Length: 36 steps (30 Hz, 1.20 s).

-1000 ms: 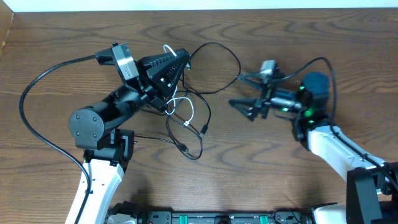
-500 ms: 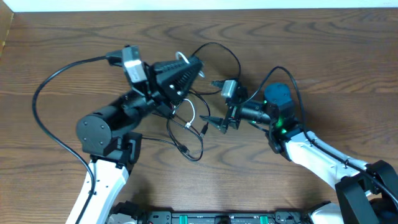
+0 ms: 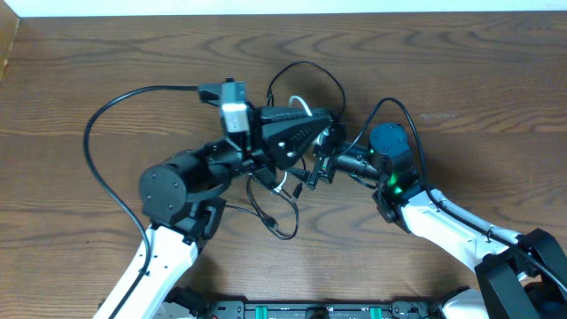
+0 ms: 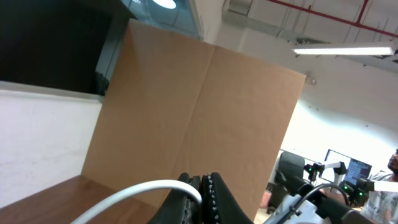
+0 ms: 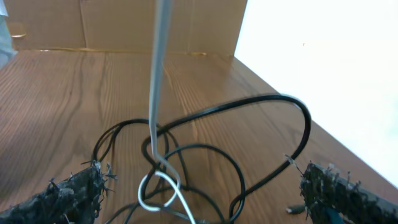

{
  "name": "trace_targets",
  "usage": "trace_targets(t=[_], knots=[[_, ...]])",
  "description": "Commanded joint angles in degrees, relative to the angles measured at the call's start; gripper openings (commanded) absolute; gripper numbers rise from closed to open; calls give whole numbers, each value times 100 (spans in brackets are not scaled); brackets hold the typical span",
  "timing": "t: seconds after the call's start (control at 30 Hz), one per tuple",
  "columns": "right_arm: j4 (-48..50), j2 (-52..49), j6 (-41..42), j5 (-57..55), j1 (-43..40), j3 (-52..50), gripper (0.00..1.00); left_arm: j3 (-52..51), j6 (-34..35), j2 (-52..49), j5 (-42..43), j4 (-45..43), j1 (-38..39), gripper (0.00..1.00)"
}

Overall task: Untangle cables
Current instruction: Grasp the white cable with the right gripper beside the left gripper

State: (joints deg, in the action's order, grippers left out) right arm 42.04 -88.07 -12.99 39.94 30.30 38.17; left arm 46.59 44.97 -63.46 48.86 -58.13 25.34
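The cables lie tangled at mid table: several thin black cords and one white cord. My left gripper is shut on the white cord and holds it lifted, its jaws pressed together on it. My right gripper is open just right of the tangle. In the right wrist view its fingers spread wide well above the knot, where the white cord rises taut from a white loop among the black cords.
A large black cable loop arcs behind the grippers. Another black loop trails toward the front. The left arm's thick black wire sweeps across the left of the wooden table. The two arms are close together.
My left gripper has moved right with the white cord. My right arm has moved left, from the right side to the tangle, and its open fingers are now well above the knot.
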Motion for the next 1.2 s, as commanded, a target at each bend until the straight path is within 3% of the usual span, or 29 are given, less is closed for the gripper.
trace_targets(t=[0.0,0.07,0.23,0.3,0.4,0.7,0.87,0.93,1.07,1.17], knots=[[98,20,-76,-33,122,15,99,48,-188,-144,-203,-52,118,8],[153,20,-79,-33,173,17,95,48,-186,-216,-201,-74,127,8],[251,20,-79,-31,243,17,56,48,-186,-365,-203,-76,127,8],[254,20,-79,-35,243,17,29,48,-186,-420,-201,-76,127,8],[254,20,-79,-35,243,17,1,48,-186,-472,-201,-74,127,8],[380,20,-79,-61,232,17,1,48,-186,-503,-197,-39,127,8],[763,20,286,-201,214,17,1,48,-374,-505,-197,494,127,9],[1016,20,737,-415,170,17,1,48,-505,-505,-199,879,127,17],[1497,22,1814,-704,-107,17,1,48,-1047,-505,-197,1998,127,43],[1773,22,2465,-702,-400,17,1,48,-1663,-505,-199,2695,125,48]])
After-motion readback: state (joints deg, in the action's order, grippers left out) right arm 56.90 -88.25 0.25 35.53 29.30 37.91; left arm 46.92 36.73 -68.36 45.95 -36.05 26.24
